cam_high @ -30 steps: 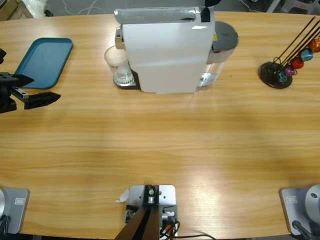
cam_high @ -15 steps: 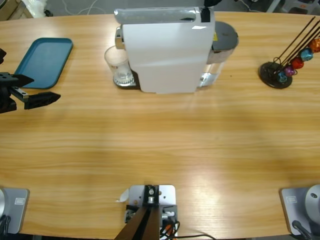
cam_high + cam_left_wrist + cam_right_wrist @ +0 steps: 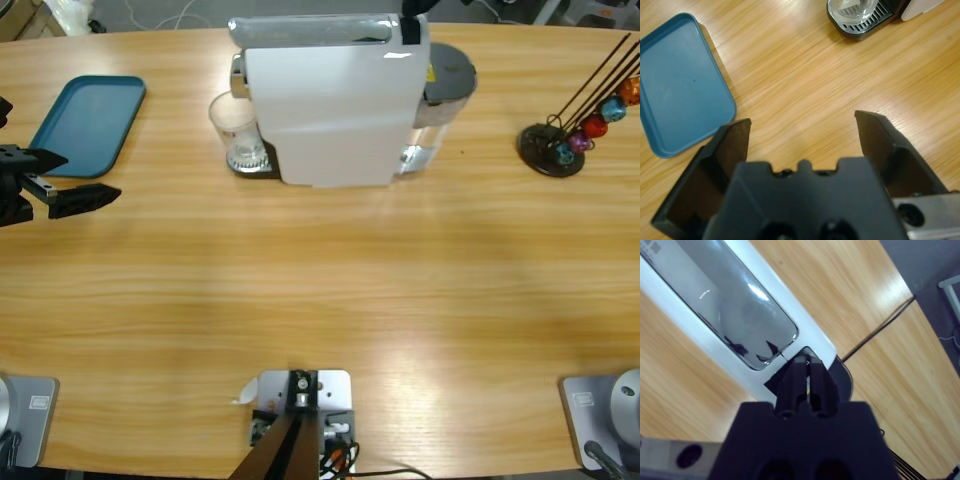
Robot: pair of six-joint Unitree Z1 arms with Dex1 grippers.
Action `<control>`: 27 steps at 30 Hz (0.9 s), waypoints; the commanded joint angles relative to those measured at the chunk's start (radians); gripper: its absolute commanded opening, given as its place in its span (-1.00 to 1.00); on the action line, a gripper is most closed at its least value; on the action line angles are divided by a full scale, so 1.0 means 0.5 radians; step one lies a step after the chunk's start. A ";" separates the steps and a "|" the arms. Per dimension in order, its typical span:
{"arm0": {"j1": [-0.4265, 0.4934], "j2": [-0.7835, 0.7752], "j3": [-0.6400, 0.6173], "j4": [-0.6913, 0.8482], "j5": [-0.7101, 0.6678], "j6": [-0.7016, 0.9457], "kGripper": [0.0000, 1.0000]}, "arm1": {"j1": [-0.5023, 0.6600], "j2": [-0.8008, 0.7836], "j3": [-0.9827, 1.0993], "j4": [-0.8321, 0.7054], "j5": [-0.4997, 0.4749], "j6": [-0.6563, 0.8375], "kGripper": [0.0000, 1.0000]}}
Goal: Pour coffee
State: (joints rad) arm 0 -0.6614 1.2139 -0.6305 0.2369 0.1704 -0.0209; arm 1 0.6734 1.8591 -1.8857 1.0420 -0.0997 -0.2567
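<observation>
1. High view: a white coffee machine (image 3: 335, 100) is seen at 12 o'clock on the table (image 3: 320, 290). A small clear glass (image 3: 236, 130) stands on the drip tray (image 3: 250, 166) at the machine's 9 o'clock side. No brown coffee can be made out in it from here. A blue tray (image 3: 88, 122) lies at 10 o'clock. The left gripper (image 3: 60, 180) hangs just beside it, jaws wide apart, nothing held. A capsule rack (image 3: 570, 125) is seen at 2 o'clock.

2. Left wrist view: the left gripper (image 3: 802, 137) is spread wide & empty. The glass (image 3: 854, 7) is at 1 o'clock, well apart; the blue tray (image 3: 680, 90) is at 10 o'clock.

3. Right wrist view: the right gripper (image 3: 805, 375) is pinched together, tips at the machine's top (image 3: 735, 310), prob. by a button or lid; nothing is held.

4. Handling, as a guess: the glass is light, hard, slippery & easy to break. It should be gripped round its middle, kept upright, moved slowly so no coffee is spilled.
</observation>
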 commanded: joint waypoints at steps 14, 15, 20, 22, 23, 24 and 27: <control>-0.015 -0.035 0.063 -0.047 -0.003 -0.017 0.98 | 0.022 -1.476 1.832 -0.771 0.309 0.399 1.00; -0.015 -0.035 0.065 -0.049 -0.003 -0.017 0.98 | 0.022 -1.503 1.933 -0.857 0.313 0.397 1.00; -0.015 -0.011 0.071 -0.057 -0.019 -0.014 0.98 | 0.028 -1.588 2.322 -1.276 0.321 0.385 1.00; -0.015 0.000 0.070 -0.058 -0.021 -0.014 0.98 | 0.037 -1.574 2.328 -1.299 0.310 0.375 1.00; -0.015 0.003 0.071 -0.060 -0.022 -0.014 0.98 | 0.037 -1.566 2.336 -1.303 0.304 0.375 1.00; -0.015 0.001 0.071 -0.060 -0.024 -0.014 0.98 | 0.041 -1.565 2.347 -1.313 0.307 0.377 1.00; -0.015 -0.057 0.082 -0.062 -0.025 -0.015 0.98 | 0.089 -1.580 2.411 -1.356 0.304 0.391 1.00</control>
State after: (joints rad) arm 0 -0.6628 1.2121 -0.6295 0.2186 0.1702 -0.0209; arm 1 0.6818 1.0921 -0.7574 0.4047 0.0507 -0.0695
